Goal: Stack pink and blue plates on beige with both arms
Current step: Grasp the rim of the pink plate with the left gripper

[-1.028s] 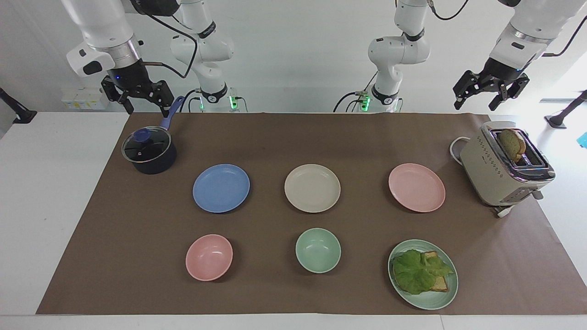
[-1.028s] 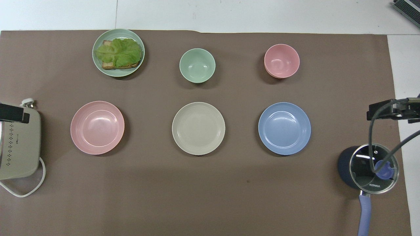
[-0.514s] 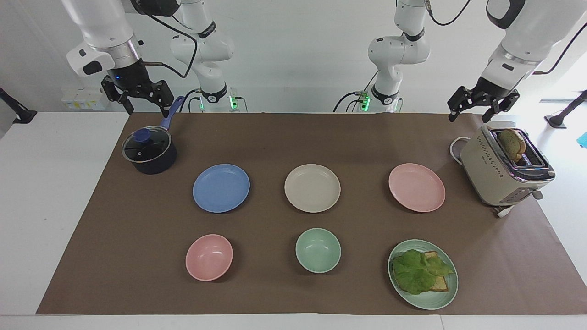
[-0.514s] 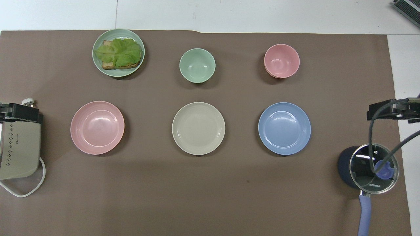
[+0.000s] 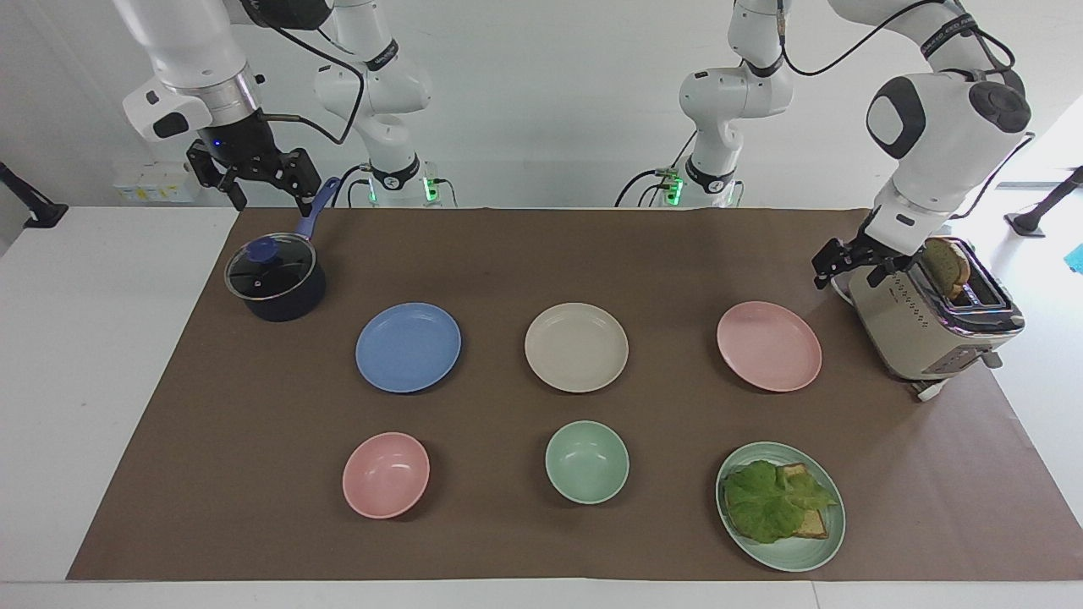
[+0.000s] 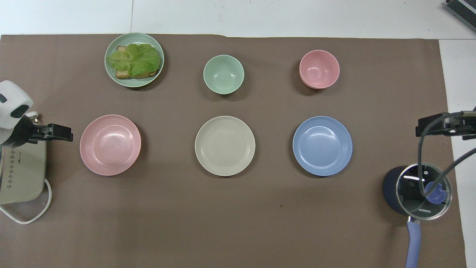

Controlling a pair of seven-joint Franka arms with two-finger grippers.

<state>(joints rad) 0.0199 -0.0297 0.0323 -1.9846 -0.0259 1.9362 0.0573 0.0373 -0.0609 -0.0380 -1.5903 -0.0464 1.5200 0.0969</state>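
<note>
Three equal plates lie in a row on the brown mat: the pink plate toward the left arm's end, the beige plate in the middle, and the blue plate toward the right arm's end. My left gripper hangs open well above the table, between the toaster and the pink plate, touching neither plate nor holding anything. High up near the pot, my right gripper is open and empty, and that arm waits.
A beige toaster with bread stands at the left arm's end. A lidded dark pot stands at the right arm's end. Farther from the robots are a pink bowl, a green bowl and a green plate with lettuce and toast.
My left arm has swung down from high above the toaster to about the height of its top, toward the pink plate. The right arm and all the dishes have stayed put.
</note>
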